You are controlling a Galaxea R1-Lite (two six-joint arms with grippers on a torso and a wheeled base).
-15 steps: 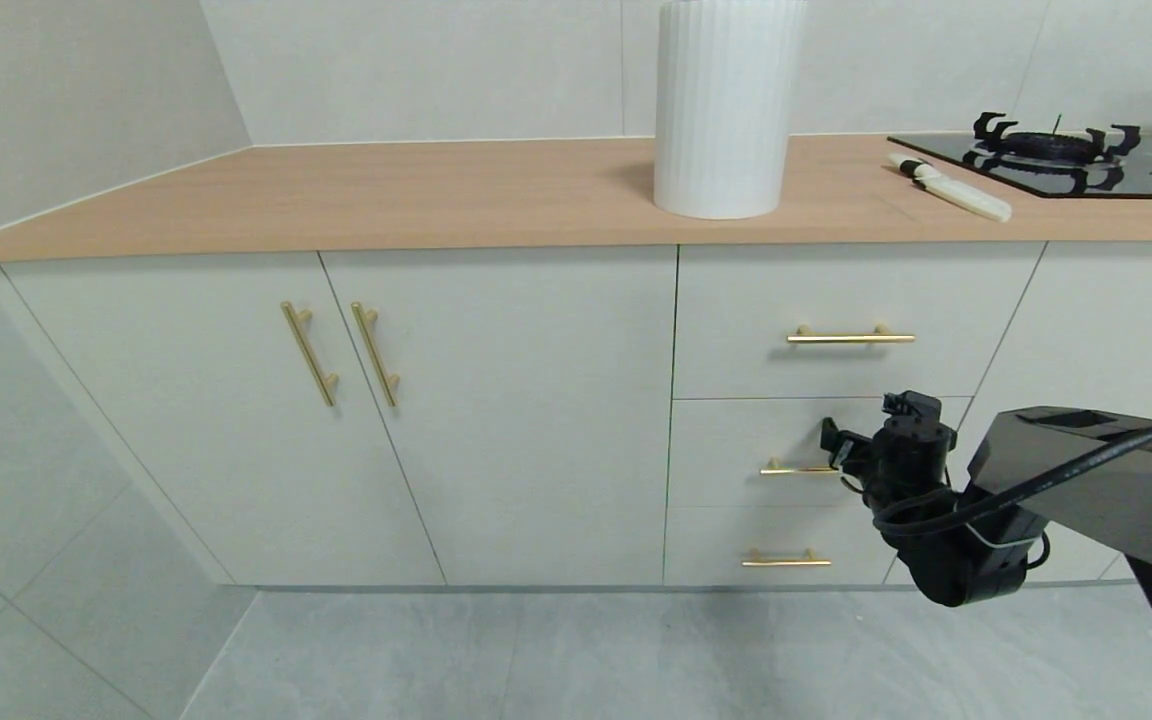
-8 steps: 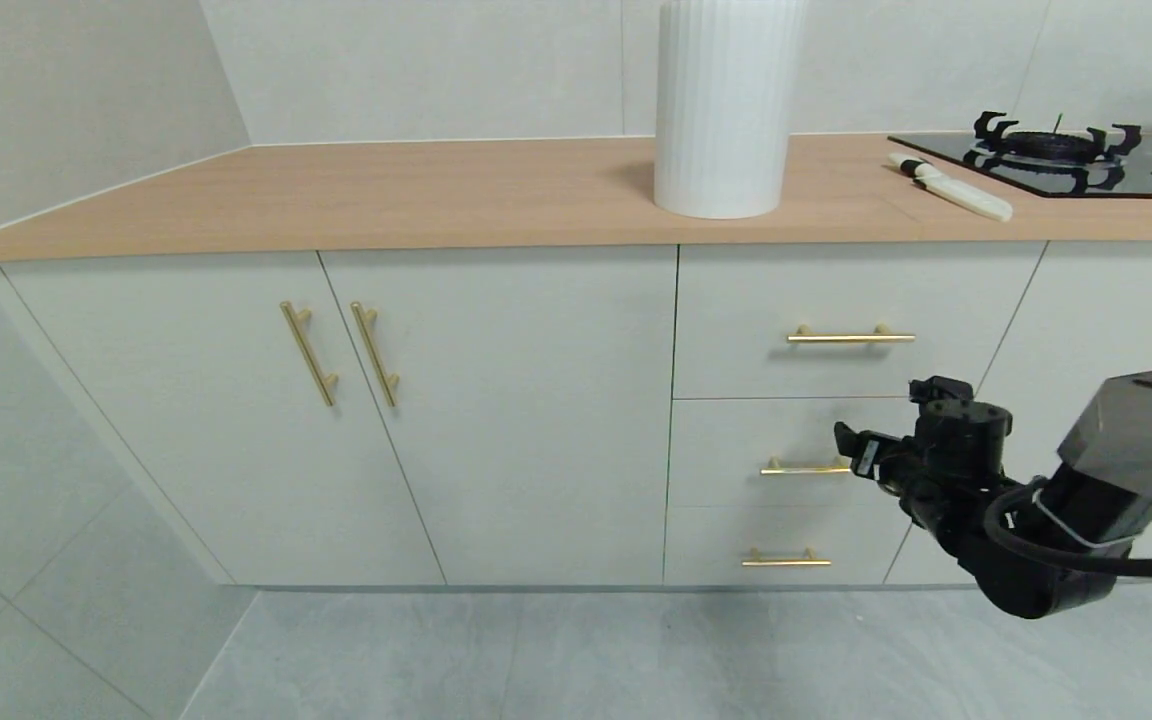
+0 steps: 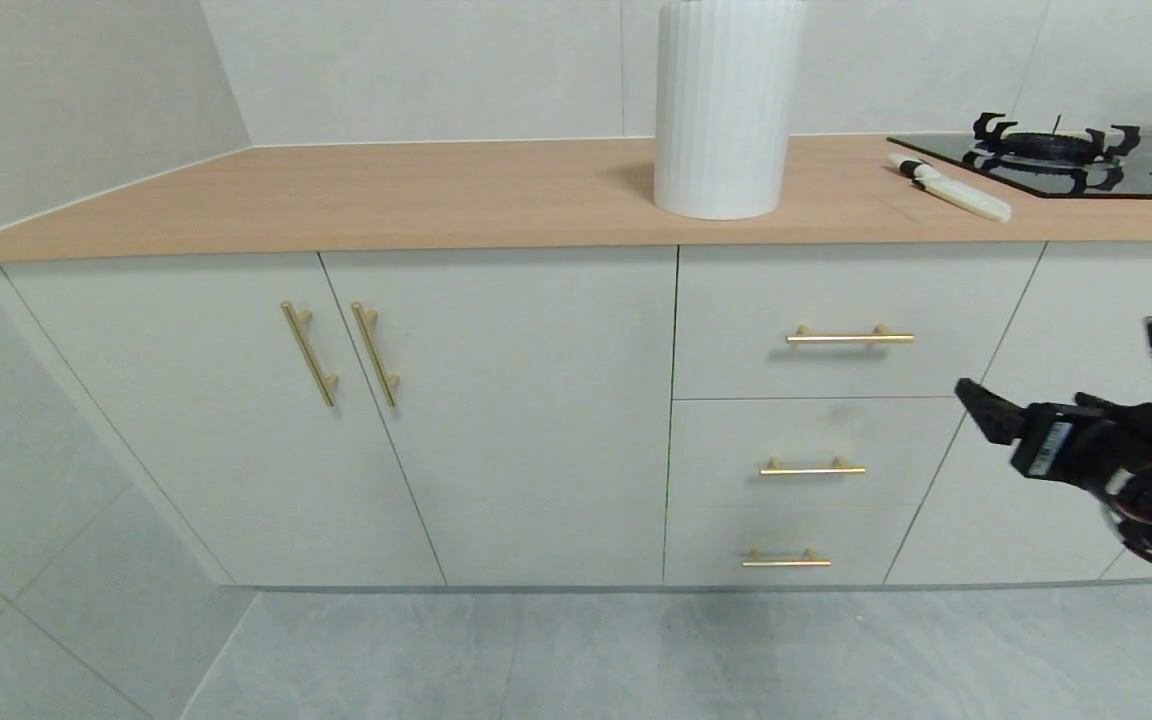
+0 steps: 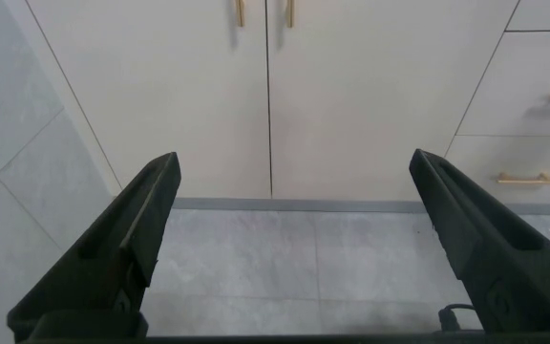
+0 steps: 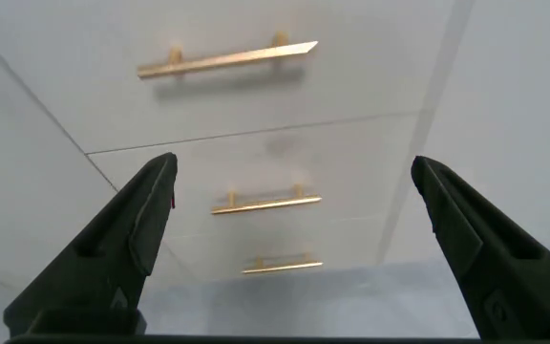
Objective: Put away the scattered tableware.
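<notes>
A white-handled knife [image 3: 948,186] lies on the wooden counter [image 3: 386,200], next to the black hob [image 3: 1066,160]. Below it is a stack of three shut drawers with brass handles: top [image 3: 850,338], middle [image 3: 813,468] and bottom [image 3: 786,561]. My right gripper [image 3: 996,415] hangs in front of the cabinet, right of the drawers and apart from them. It is open with nothing in it [image 5: 294,239], facing the drawer handles [image 5: 265,203]. My left gripper [image 4: 289,258] is open and empty, well above the floor, facing the double doors.
A tall white ribbed vase [image 3: 726,110] stands on the counter above the drawers. Two shut cabinet doors with brass handles [image 3: 341,352] are to the left. Grey tiled floor [image 3: 536,660] lies in front, and a wall closes the left side.
My right gripper has drawn away from the middle drawer's handle, moving right and up. The drawers stay shut.
</notes>
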